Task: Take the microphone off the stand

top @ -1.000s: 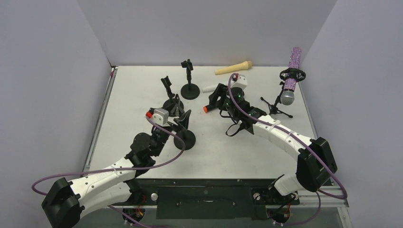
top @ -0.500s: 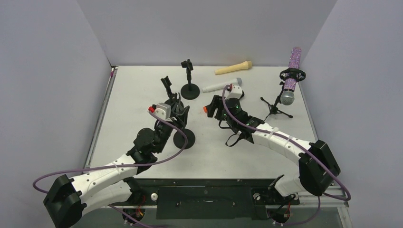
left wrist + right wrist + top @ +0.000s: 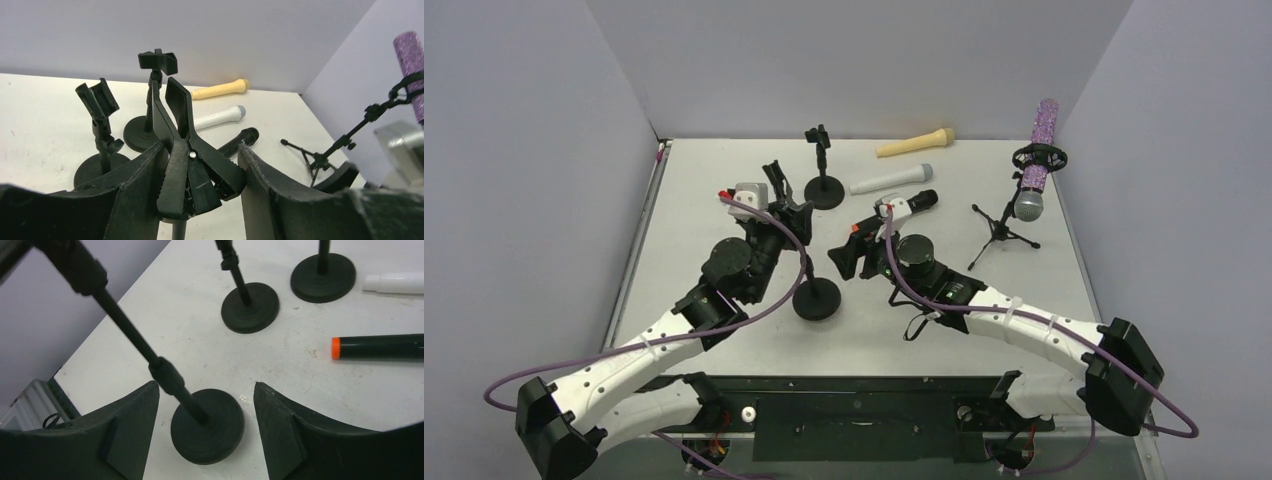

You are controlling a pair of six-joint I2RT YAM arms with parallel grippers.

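My left gripper is shut on the empty spring clip at the top of a black round-base stand. The clip sits between both fingers in the left wrist view, where the gripper closes on its handles. A black microphone with an orange end lies flat on the table, also seen in the right wrist view and the left wrist view. My right gripper is open and empty, hovering to the right of the stand with its fingers not around the pole.
Two more empty round-base stands stand behind. A white microphone and a beige one lie at the back. A purple glitter microphone hangs in a tripod stand at the right wall.
My right gripper has drawn back toward the near left, leaving the black microphone on the table. My left gripper has moved slightly up and back and closed on the stand's clip.
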